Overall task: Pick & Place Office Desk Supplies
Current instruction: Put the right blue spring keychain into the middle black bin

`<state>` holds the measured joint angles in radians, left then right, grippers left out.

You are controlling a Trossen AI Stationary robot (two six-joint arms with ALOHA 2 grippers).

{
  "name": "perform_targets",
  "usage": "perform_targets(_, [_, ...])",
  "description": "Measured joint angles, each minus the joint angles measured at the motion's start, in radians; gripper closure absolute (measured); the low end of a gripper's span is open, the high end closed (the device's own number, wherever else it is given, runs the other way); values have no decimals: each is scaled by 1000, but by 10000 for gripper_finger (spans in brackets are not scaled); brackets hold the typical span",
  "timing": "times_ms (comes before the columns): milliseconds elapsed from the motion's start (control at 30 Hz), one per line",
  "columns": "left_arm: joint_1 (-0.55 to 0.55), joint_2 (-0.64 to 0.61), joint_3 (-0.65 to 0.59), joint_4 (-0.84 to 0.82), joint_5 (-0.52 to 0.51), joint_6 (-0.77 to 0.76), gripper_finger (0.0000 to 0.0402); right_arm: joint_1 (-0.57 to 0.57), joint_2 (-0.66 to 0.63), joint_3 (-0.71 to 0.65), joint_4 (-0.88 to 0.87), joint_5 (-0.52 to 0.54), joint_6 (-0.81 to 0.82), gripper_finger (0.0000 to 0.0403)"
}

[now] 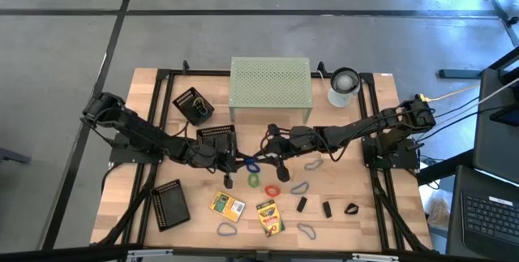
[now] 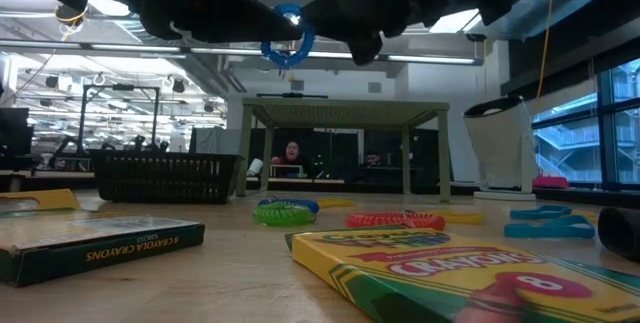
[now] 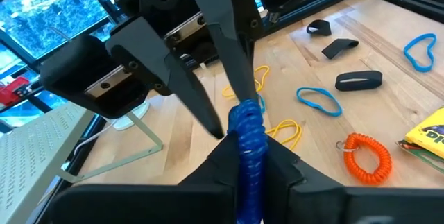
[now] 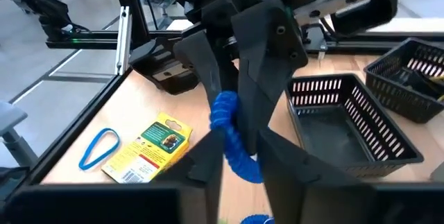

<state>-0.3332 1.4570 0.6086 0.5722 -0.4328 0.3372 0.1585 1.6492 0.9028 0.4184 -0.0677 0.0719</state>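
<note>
Handover is the step in hand: both pincers meet mid-bench, above the surface, on a blue coiled band (image 1: 252,165); the left pincer (image 1: 238,163) is clamped on it; the right pincer (image 1: 265,153) also touches it, though whether it grips or has begun to part I cannot tell; next, the right should let go so the left can carry it to the near black mesh tray (image 4: 347,123); the contact shows from above between the arms.

Even overhead light, soft shadows; low view's near crayon box (image 2: 470,278) blurred.
</note>
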Motion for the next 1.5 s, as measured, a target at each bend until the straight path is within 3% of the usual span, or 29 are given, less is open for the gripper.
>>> perform_targets(233, [0,0,0,-5,-66,-42,380,-2,-160,1,-295,70,17,228])
perform_targets(500, [66,-43,0,-168,-132,-294,380,3,-340,1,-523,161,86,211])
perform_targets(767, [172,-131,0,-484,-125,-600,380,3,-356,1,-546,192,79,211])
perform_targets(1033, [194,-269,0,-790,-110,-831,380,3,-346,1,-577,192,78,211])
perform_targets(1300, [183,-265,0,-1020,-69,-959,373,3,-346,1,-584,192,77,211])
perform_targets(1500, [182,-246,0,-1040,-44,-979,361,3,-345,1,-584,192,77,211])
